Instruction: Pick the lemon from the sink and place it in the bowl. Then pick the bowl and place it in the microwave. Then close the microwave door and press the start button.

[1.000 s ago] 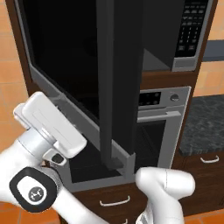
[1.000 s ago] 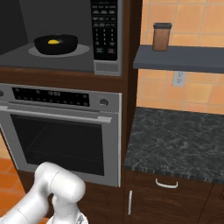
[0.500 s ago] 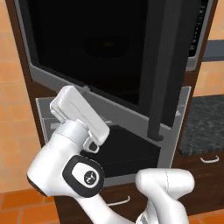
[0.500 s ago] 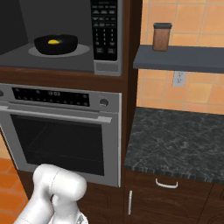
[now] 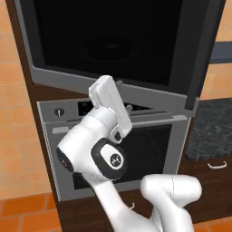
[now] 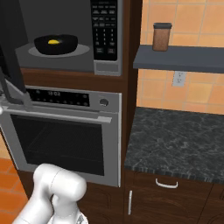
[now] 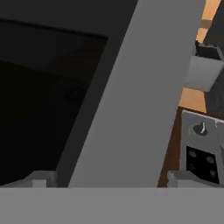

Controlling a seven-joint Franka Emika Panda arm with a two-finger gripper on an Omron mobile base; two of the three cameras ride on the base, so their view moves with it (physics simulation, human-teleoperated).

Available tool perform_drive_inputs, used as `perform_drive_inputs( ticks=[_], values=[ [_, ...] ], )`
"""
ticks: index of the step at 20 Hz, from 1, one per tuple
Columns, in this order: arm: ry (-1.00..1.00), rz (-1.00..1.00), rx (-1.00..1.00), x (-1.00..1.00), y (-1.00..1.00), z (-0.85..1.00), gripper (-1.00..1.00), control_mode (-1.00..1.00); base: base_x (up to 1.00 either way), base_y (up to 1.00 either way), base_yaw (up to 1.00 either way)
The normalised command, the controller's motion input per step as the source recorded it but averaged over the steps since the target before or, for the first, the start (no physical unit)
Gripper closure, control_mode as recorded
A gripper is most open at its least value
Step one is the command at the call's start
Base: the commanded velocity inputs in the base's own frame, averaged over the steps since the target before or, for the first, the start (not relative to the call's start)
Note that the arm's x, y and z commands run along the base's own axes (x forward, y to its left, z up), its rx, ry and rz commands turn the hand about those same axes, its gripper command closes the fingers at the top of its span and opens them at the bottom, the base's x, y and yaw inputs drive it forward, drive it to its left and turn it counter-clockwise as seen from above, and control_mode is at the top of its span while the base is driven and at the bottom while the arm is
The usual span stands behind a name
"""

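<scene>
Orange-tiled kitchen wall and dark cabinetry frame the scene as the robot's jaws stand wide apart with nothing between them, hard up against the microwave door. Through the hand camera, the door's grey frame fills the space straight ahead of the jaws as a slanting band, with dark glass beside it; whether the tips actually touch the frame cannot be told. Seen from the left base camera, the door hangs part-way swung, its long axis running across the front of the microwave, its dark handle on the far end from the hinge. Beyond the door, deeper than the jaws, the bowl sits on the turntable with the lemon inside it. Past the cavity lies the keypad panel, and below the jaws the steel oven. Judging by this, the door needs a further push inward to shut, then the start button.
</scene>
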Motion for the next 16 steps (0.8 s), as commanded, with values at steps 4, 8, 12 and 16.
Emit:
perform_drive_inputs(
  ticks=[4,8,12,16],
  values=[
    [0.25,-0.31,0.48,0.16,-0.04,0.63,-1.00,-1.00,0.00,0.00,0.00],
    [0.09,0.03,0.40,0.65,-0.58,0.28,-1.00,-1.00,0.00,0.00,0.00],
    [0.09,0.16,0.35,0.95,-0.65,0.01,-1.00,-1.00,0.00,0.00,0.00],
    [0.01,0.29,0.27,0.80,-0.43,0.00,-1.00,-1.00,0.00,0.00,0.00]
  ],
)
